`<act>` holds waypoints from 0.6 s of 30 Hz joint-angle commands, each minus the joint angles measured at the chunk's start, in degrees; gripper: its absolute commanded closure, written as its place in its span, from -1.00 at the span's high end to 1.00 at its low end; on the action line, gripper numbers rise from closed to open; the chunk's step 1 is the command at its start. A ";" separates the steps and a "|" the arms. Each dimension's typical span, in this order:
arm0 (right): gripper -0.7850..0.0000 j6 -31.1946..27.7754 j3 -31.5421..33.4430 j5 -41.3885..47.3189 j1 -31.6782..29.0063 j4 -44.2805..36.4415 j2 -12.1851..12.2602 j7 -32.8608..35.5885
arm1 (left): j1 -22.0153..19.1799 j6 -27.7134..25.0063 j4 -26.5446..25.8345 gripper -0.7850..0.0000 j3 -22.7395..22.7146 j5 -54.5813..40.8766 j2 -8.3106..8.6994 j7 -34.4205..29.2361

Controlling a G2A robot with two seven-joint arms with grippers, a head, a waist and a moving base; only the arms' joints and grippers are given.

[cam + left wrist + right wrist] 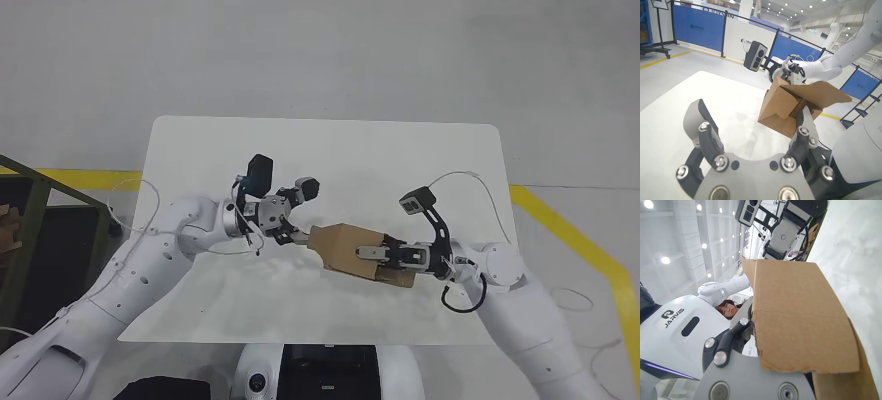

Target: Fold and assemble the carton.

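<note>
While the right end effector (385,252) clamps the carton (342,246) above the table (400,150), the left end effector (753,106), spread open, noses into its flaps (829,94), and a hard push could twist it loose.

"What kind of place am I driving this rig in?"

"A factory hall or robot lab. On the far side I see blue perforated partition panels (700,28). There are yellow tape lines (562,228) on the smooth grey floor (100,60) and rows of round ceiling spotlights (779,12)."
</note>
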 commanded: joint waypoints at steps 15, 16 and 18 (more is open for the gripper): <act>-1.00 -0.88 0.15 0.52 -0.68 -0.26 -0.14 -1.81 | 2.57 0.00 -3.57 1.00 -1.09 5.72 0.68 -0.24; -1.00 -0.87 0.15 0.28 -0.77 -0.43 -0.12 -1.84 | 2.38 0.00 -3.24 1.00 -0.87 5.19 0.51 -0.37; -1.00 -0.77 0.17 -0.66 -0.99 -0.88 -0.08 -2.13 | 1.75 0.00 -2.38 1.00 -0.46 3.95 0.16 -1.02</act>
